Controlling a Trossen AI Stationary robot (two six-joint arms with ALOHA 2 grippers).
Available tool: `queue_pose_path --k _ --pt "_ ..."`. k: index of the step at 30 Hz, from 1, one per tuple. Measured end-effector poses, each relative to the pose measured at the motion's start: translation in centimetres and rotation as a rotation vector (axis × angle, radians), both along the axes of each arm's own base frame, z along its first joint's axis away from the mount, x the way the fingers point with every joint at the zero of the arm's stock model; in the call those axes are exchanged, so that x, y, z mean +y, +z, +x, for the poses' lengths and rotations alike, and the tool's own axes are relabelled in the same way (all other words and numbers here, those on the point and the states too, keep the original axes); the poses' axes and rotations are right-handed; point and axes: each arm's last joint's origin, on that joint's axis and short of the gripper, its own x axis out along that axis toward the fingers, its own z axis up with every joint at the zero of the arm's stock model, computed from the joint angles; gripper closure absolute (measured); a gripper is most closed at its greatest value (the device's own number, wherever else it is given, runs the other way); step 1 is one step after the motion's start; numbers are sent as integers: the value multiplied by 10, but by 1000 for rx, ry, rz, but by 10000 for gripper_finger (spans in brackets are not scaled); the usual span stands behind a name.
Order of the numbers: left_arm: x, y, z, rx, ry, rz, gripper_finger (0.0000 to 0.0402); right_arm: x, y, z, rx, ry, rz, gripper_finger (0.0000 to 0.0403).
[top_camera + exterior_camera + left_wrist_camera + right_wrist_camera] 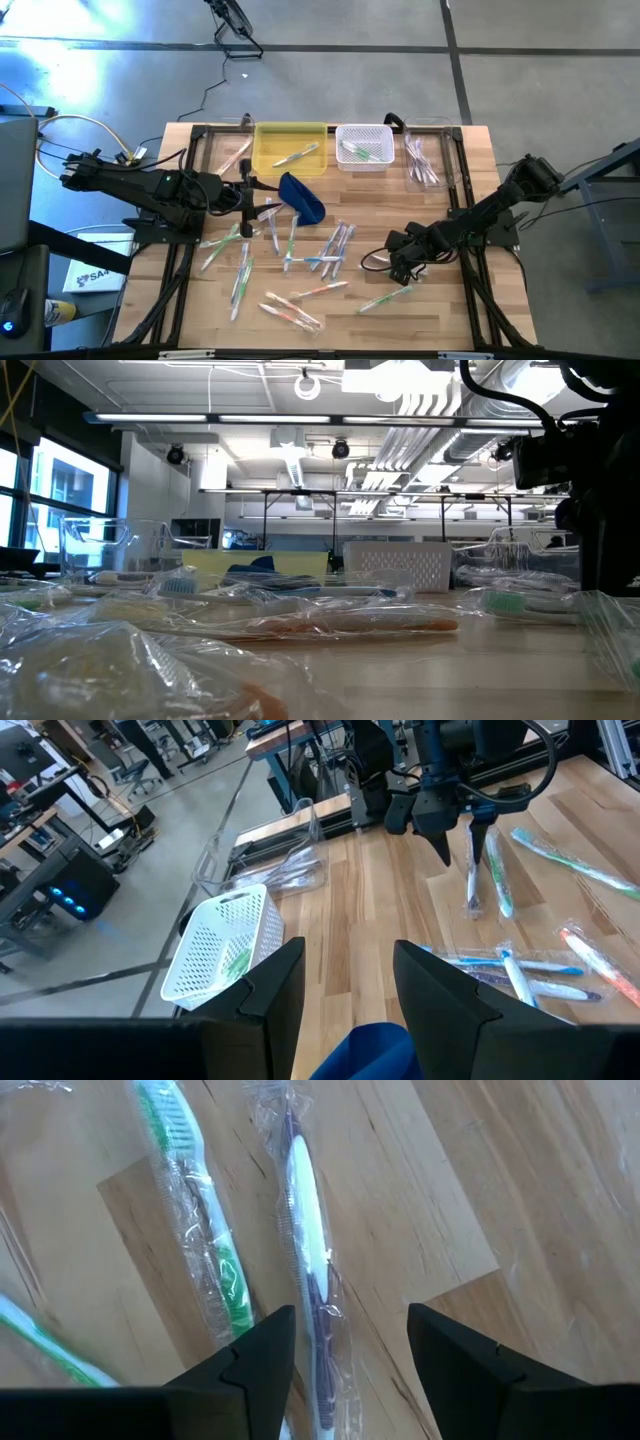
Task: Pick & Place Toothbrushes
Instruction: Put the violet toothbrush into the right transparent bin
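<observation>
Several wrapped toothbrushes (292, 248) lie scattered flat on the wooden table (440, 320). My right gripper (402, 270) points steeply down, open, just above a purple-and-white toothbrush (303, 1210). Its fingers (262, 1350) stand on either side of that brush's handle without touching it. A green toothbrush (205, 1240) lies beside it. My left gripper (258, 197) hovers open at the table's left, level with a dark blue pouch (303, 196). One toothbrush lies in the yellow bin (290, 147) and a green one in the white basket (364, 147). My left gripper may or may not touch the dark blue pouch. Only the pouch's edge (368, 1050) shows low between the fingers, so the contact cannot be told.
Clear containers stand at the far left (230, 150) and far right (425, 158), the right one holding toothbrushes. Black frame rails (470, 290) run along the table's sides. Bare wood lies between the bins and my right gripper (450, 825).
</observation>
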Motion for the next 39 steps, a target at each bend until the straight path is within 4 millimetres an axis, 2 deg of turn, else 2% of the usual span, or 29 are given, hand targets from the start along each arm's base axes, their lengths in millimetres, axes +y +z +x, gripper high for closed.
queue_pose_path --k 25,39 --pt "0 0 0 0 0 0 252 -1 -1 -4 51 11 -1 215" --pt "0 0 0 0 0 -2 252 1 -2 -5 88 85 48 215"
